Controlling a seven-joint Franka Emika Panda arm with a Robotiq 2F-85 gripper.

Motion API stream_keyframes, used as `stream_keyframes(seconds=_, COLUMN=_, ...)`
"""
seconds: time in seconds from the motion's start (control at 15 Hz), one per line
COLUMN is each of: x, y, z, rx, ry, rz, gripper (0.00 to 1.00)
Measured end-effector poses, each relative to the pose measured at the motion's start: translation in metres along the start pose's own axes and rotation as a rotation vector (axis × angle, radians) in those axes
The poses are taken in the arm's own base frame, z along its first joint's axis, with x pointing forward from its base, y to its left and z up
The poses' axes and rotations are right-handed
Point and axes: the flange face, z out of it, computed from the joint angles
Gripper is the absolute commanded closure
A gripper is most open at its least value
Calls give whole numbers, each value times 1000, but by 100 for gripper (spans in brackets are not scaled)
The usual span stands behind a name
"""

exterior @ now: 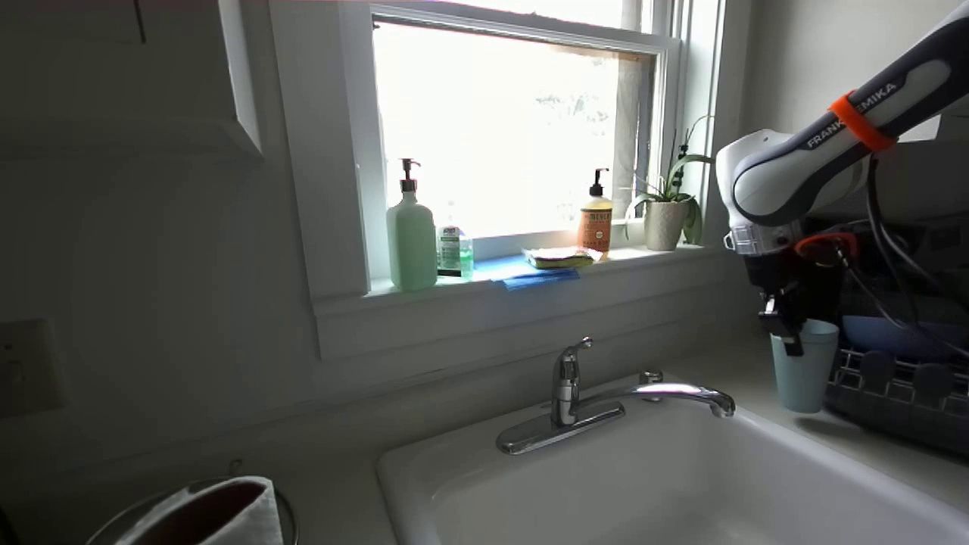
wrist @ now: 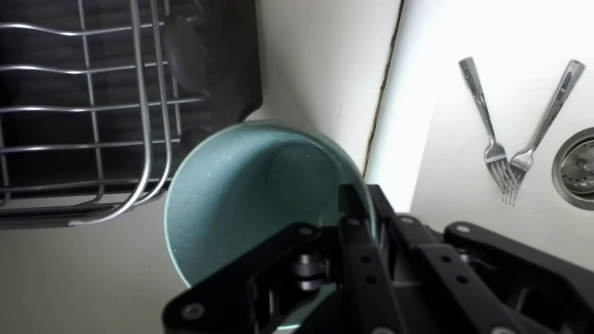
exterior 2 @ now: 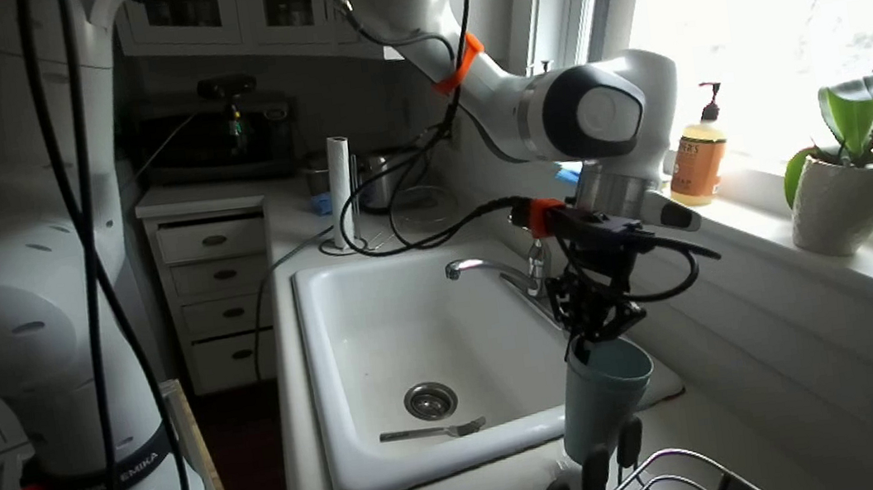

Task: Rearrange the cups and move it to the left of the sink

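One pale teal-green cup hangs upright from my gripper, near the dish rack side of the sink. It also shows in an exterior view and in the wrist view. A second line runs below its rim; I cannot tell if another cup is nested. My gripper is shut on the cup's wall, one finger inside and one outside. The cup's base looks slightly above the counter, with a shadow below. The white sink has a chrome faucet. No separate second cup is in view.
A dark dish rack with wire rails stands close beside the cup. Two forks lie in the sink near the drain. Soap bottles and a potted plant line the sill. A paper roll stands beyond the sink.
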Motion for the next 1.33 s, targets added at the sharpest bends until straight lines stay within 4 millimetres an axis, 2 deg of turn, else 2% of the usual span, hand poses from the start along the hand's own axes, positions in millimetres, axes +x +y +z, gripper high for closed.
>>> stream_keyframes(seconds=0.2, x=-14, y=-16, z=-49, rx=-43, ry=47, rz=-42, gripper=98)
stream_keyframes(seconds=0.33, x=-25, y=-35, z=-87, rx=-60, ry=102, rz=-78, gripper=98)
stream_keyframes(seconds=0.53, x=-38, y=-76, z=-140, rx=-87, ry=194, rz=-154, gripper=98)
stream_keyframes(seconds=0.73, x=-45, y=-122, z=-181, rx=-110, ry=272, rz=-234, gripper=98)
stream_keyframes(seconds=0.8, x=-46, y=-136, z=-193, rx=-118, ry=293, rz=-259, gripper=93)
stream_keyframes(seconds=0.93, x=-47, y=-159, z=-210, rx=-128, ry=315, rz=-300, gripper=93)
stream_keyframes(seconds=1.0, x=-47, y=-165, z=-214, rx=-130, ry=317, rz=-309, gripper=93)
stream_keyframes(seconds=1.2, x=-46, y=-164, z=-213, rx=-131, ry=314, rz=-314, gripper=93)
stream_keyframes(seconds=1.27, x=-46, y=-163, z=-213, rx=-131, ry=312, rz=-314, gripper=98)
stream_keyframes(seconds=1.33, x=-46, y=-163, z=-212, rx=-131, ry=312, rz=-314, gripper=98)
